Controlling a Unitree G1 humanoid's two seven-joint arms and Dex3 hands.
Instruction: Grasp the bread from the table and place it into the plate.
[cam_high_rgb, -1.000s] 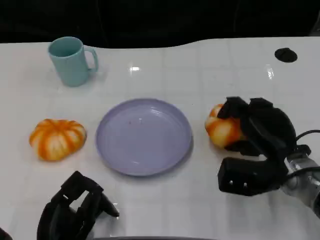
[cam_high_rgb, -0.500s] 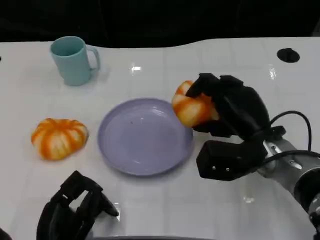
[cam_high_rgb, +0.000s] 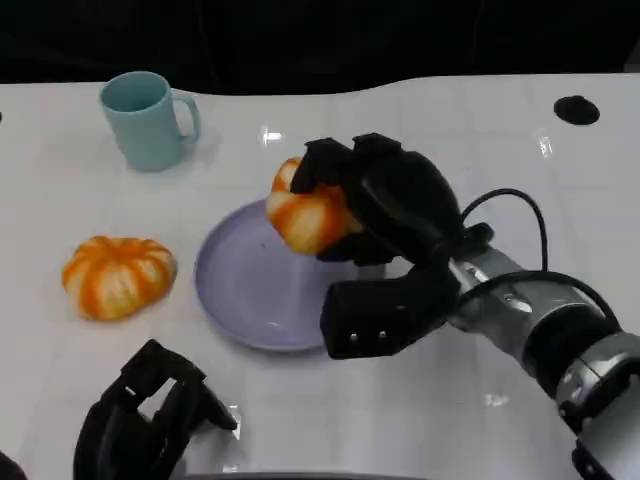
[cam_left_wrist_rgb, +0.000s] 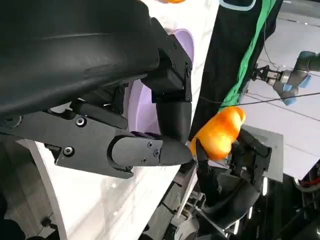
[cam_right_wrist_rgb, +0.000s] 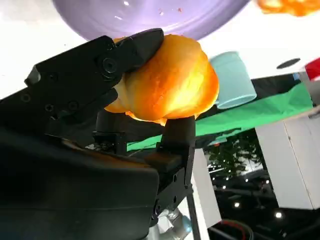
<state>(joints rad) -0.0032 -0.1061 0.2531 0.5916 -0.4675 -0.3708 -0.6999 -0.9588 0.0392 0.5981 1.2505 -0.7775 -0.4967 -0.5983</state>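
My right hand grips an orange, white-striped bread roll and holds it in the air above the far part of the lilac plate. In the right wrist view, black fingers clamp the roll from both sides, with the plate beyond it. The left wrist view catches the same roll from afar, past the plate's rim. My left hand rests low at the table's front left edge and holds nothing.
A second orange striped bread lies on the white table left of the plate. A teal mug stands at the back left. A small black disc sits at the back right.
My right hand has lifted the roll off the table at the plate's right and carried it leftward to above the plate. The left hand has not moved.
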